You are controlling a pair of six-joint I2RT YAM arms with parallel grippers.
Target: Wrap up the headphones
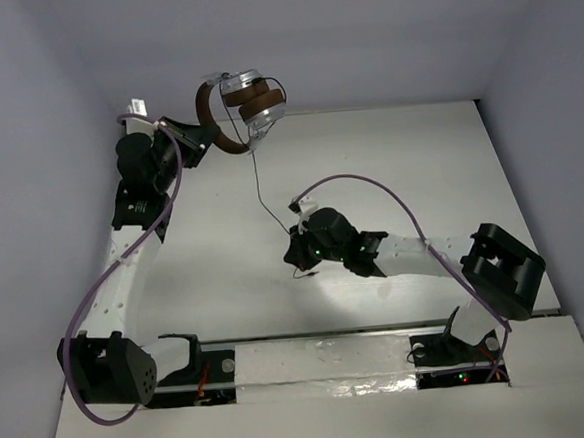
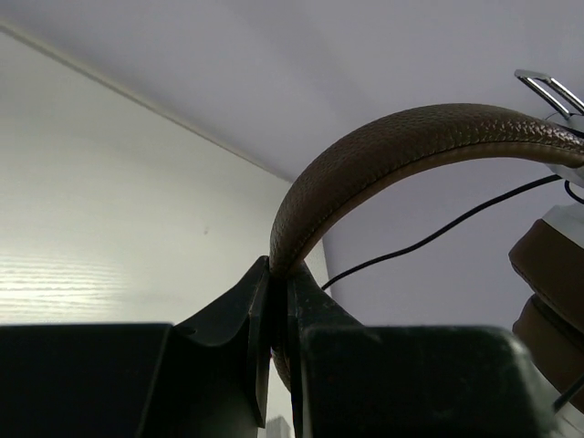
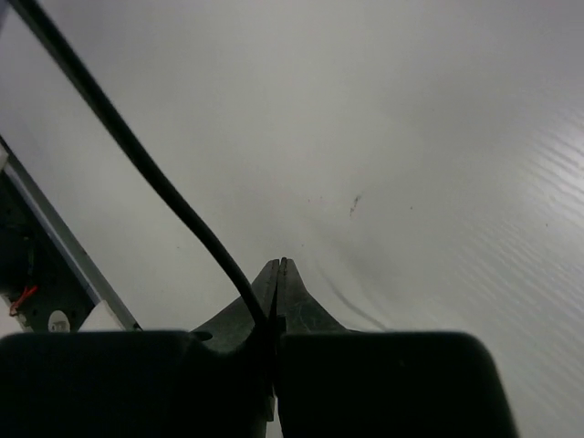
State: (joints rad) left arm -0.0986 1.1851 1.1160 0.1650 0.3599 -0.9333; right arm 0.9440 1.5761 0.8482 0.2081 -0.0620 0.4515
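The headphones (image 1: pixel 249 100) hang in the air at the back left, with brown headband (image 1: pixel 212 124), silver earcups and brown pads. My left gripper (image 1: pixel 203 135) is shut on the headband (image 2: pixel 383 151), seen close in the left wrist view with its jaws (image 2: pixel 281 274) clamped on it. The thin dark cable (image 1: pixel 260 186) drops from the earcups to my right gripper (image 1: pixel 296 249) near the table's middle. In the right wrist view the right gripper (image 3: pixel 280 266) is shut on the cable (image 3: pixel 155 173), which runs up to the left.
Purple robot-arm cables (image 1: pixel 391 197) loop over both arms. The white table (image 1: pixel 388 152) is walled at the back and sides. The arm bases (image 1: pixel 312 363) sit along the near edge.
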